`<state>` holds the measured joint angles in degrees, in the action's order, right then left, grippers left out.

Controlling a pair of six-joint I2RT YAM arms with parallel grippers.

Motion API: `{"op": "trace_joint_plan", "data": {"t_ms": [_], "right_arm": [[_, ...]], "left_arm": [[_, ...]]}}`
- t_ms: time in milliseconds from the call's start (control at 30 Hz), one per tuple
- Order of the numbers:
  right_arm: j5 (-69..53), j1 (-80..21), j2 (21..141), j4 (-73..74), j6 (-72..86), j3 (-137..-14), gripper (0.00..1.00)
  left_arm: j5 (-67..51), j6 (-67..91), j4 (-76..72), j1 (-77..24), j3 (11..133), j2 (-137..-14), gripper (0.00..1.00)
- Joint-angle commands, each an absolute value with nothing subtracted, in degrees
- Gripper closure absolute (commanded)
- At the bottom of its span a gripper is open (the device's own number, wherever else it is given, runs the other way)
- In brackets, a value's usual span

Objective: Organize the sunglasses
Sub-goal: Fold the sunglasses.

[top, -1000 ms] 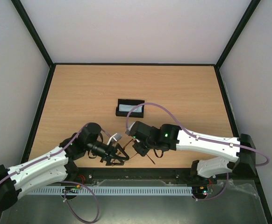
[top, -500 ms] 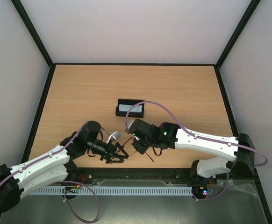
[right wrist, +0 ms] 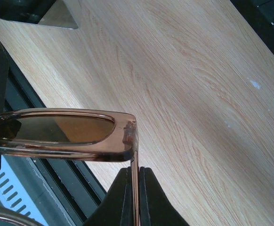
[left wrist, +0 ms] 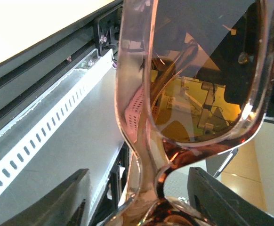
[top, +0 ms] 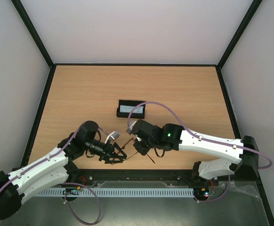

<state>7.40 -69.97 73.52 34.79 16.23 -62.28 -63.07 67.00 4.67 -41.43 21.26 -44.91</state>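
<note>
R gripper (right wrist: 134, 175) is pinched tight on one slim temple arm of the thin reddish-brown, amber-lensed sunglasses (left wrist: 138, 117). Both dark fingers (right wrist: 149, 197) are pressed against the arm just below the hinge, w/ no gap left. The front frame sticks out to 9 o'clock in the R wrist view, above the light wood-grain table (right wrist: 198, 94).

L gripper (top: 119, 154) has its jaws spread wide. In the L wrist view the nose bridge sits btwn the two black fingers (left wrist: 57, 202). There's daylight on the left side; contact on the other side is too close to call.

From above, the glasses are btwn the two grippers near the table's front edge, at approx 6 o'clock from the black oblong case (top: 131, 108). The held temple arm trails toward 5 o'clock. The case lies well apart from them, w/ a pale strip showing inside. The white slotted cable channel (left wrist: 43, 141) runs left of the lens in the L wrist view.
</note>
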Motion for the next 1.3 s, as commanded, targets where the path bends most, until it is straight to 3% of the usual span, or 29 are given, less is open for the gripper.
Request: {"op": "trace_joint_plan", "data": {"t_ms": [0,433,700,800,933,1067,1167,1267], "right_arm": [[7.3,-69.7,72.7,35.4,15.7,-61.8,0.99],[7.5,-69.6,76.0,36.0,15.4,-64.3,0.98],[10.4,-69.0,76.7,37.5,16.2,-67.1,0.71],[11.5,-67.3,76.6,38.8,17.0,-68.4,0.56],[13.9,-64.4,74.7,41.3,19.7,-70.5,0.48],[13.4,-63.5,71.3,45.3,22.6,-72.8,0.48],[7.1,-63.5,69.2,47.4,24.4,-73.0,0.56],[3.0,-63.5,66.1,48.6,26.4,-71.5,0.69]], "left_arm": [[-64.9,66.3,6.3,-41.1,21.3,-43.9,0.50],[-64.6,66.6,7.2,-41.1,20.9,-42.5,0.74],[-63.7,64.5,9.3,-40.9,21.6,-42.8,0.77],[-63.5,64.0,9.5,-40.6,21.8,-43.1,0.77],[-62.2,63.9,8.4,-39.7,22.1,-44.2,0.77],[-59.6,67.5,1.5,-39.0,22.4,-46.5,0.77],[-57.5,71.1,-4.7,-38.9,22.8,-48.4,0.77],[-55.4,71.8,-7.8,-38.7,23.7,-50.4,0.78]]}}
